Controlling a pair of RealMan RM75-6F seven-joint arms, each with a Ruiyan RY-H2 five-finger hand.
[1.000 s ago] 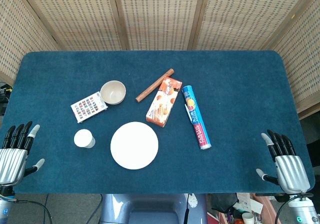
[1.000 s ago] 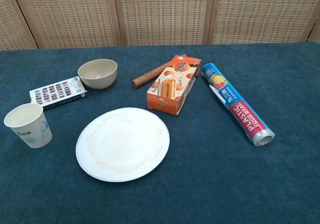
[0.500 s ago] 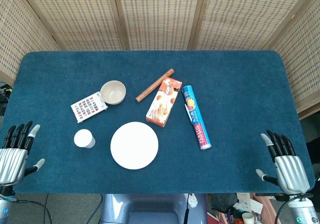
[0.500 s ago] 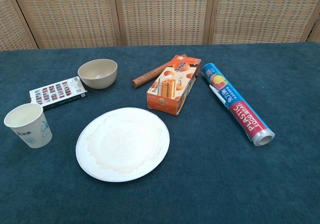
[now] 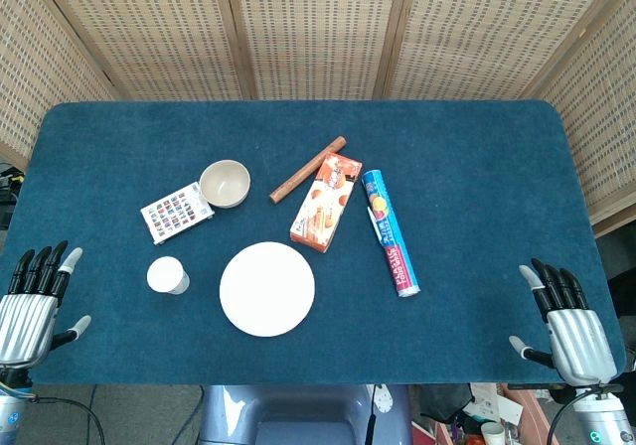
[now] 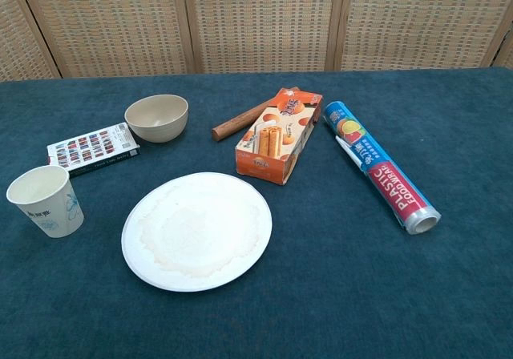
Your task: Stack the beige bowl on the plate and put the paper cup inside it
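The beige bowl (image 5: 225, 183) (image 6: 157, 117) stands upright and empty at the left of the table. In front of it lies the white plate (image 5: 266, 289) (image 6: 196, 231), bare. A paper cup (image 5: 167, 275) (image 6: 46, 201) stands upright to the left of the plate. My left hand (image 5: 32, 304) hovers at the table's near left corner, fingers spread, holding nothing. My right hand (image 5: 568, 322) is at the near right corner, also spread and empty. Both hands are far from the objects and appear only in the head view.
A small patterned box (image 5: 176, 212) (image 6: 92, 148) lies left of the bowl. A wooden rod (image 5: 307, 169) (image 6: 243, 120), an orange snack box (image 5: 325, 202) (image 6: 278, 135) and a blue plastic-wrap roll (image 5: 390, 231) (image 6: 380, 165) lie right of centre. A wicker screen stands behind the blue table (image 5: 477, 167).
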